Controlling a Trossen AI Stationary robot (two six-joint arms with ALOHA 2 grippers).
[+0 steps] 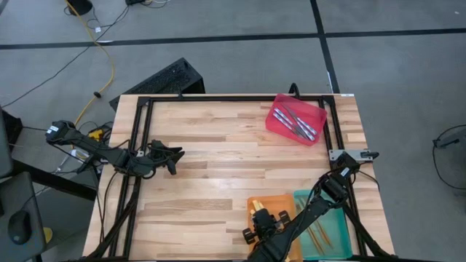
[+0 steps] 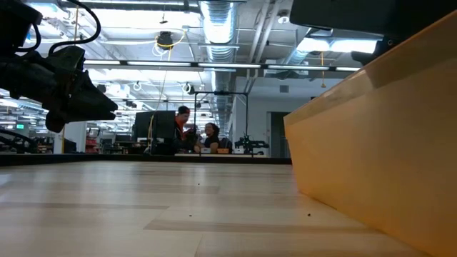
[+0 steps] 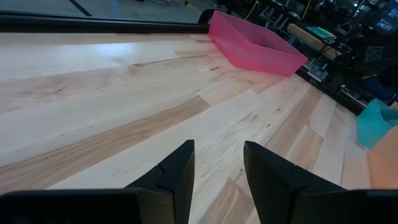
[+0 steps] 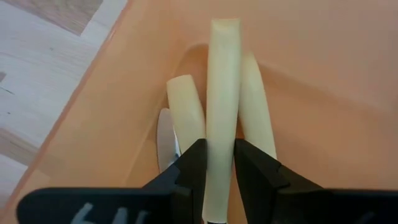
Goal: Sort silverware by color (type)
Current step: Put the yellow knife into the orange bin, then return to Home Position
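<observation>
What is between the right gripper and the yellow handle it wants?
Nothing visible. The right gripper is already around the yellow handle, low inside the orange tray, with two more yellow handles lying right beside it.

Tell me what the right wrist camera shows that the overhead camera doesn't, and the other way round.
Only the right wrist view shows three yellow handles lying in the orange tray, with the right gripper straddling the middle one. Only the high view shows the red tray holding silverware, the teal tray with tan utensils, and the left gripper waiting open at the table's left side. Both show the orange tray, the right gripper and the wooden table.
</observation>
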